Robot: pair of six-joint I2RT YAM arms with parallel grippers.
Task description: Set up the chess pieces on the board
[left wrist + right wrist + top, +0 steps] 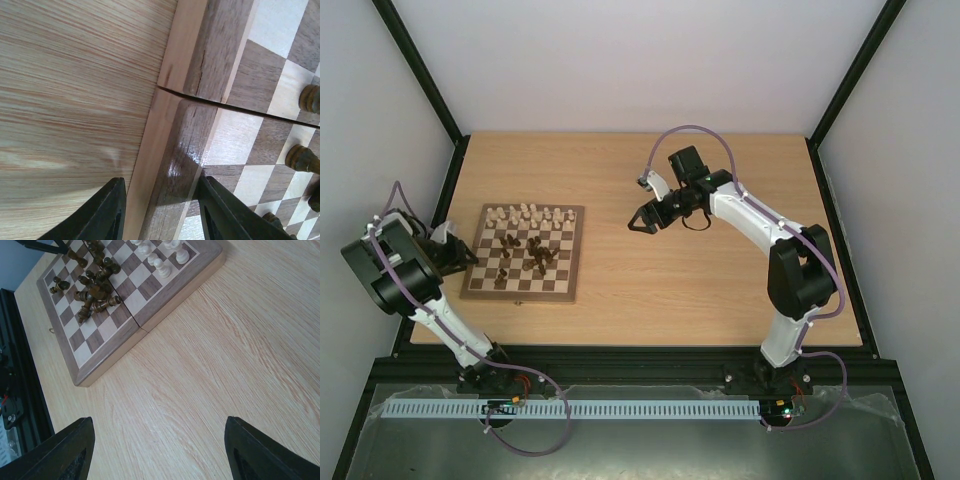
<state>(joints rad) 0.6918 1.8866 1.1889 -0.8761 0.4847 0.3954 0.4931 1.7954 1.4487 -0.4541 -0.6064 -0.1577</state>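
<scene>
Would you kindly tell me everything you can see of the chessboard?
The chessboard is a square wooden board, with dark brown and pale checks inside a brown border and a seam across its middle. It lies flat on the left half of the table. Pale pieces stand along its far edge; dark pieces lie jumbled mid-board. The left gripper hangs over its left border; contact cannot be told.

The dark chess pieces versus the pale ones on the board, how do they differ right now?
The pale chess pieces stand upright in tidy rows along the far edge of the board; the dark chess pieces are bunched loosely around its middle. Several dark ones lie tipped on their sides, while the pale ones in view all stand. Colour differs too: cream against dark brown. Both sets look similar in size, and both sit on the board.
</scene>
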